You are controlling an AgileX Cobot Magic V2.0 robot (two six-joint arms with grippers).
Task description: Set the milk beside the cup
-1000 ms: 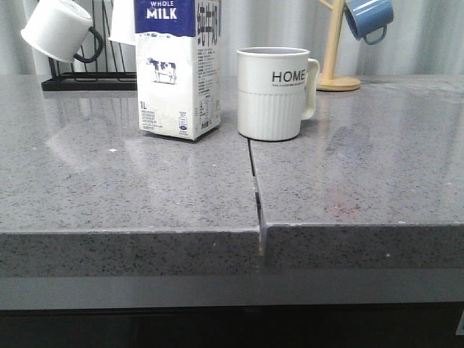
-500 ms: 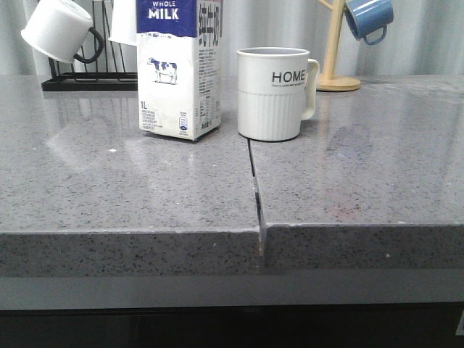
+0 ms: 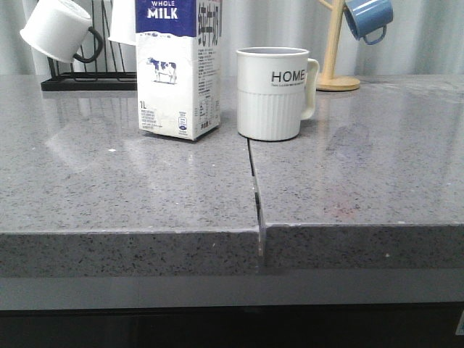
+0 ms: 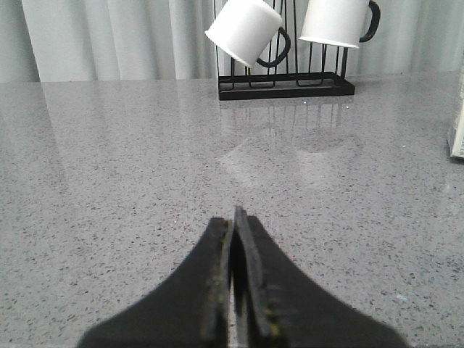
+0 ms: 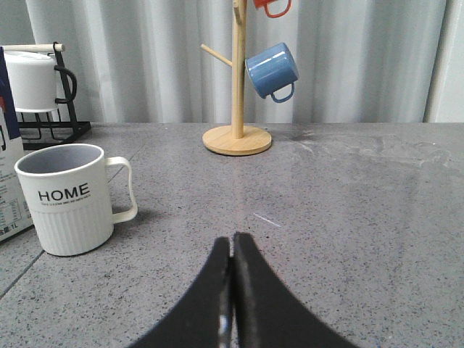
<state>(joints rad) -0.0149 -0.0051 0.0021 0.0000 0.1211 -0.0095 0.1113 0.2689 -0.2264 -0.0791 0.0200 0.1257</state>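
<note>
The milk (image 3: 178, 69), a tall white carton with a blue "WHOLE MILK" band and a cow picture, stands upright on the grey counter (image 3: 130, 188), just left of the cup. The cup (image 3: 273, 93) is a white ribbed mug with "HOME" lettering and its handle to the right; a narrow gap separates them. The cup also shows in the right wrist view (image 5: 72, 197), with a sliver of the milk (image 5: 9, 181) beside it. The milk's edge shows in the left wrist view (image 4: 457, 116). My left gripper (image 4: 233, 217) and right gripper (image 5: 232, 243) are both shut and empty, low over the counter, away from both objects. Neither shows in the front view.
A black wire rack (image 3: 87, 78) with plain white mugs (image 3: 56, 29) stands at the back left. A wooden mug tree (image 3: 335, 51) with a blue mug (image 3: 368, 17) stands at the back right. A seam (image 3: 255, 188) splits the counter near the front edge.
</note>
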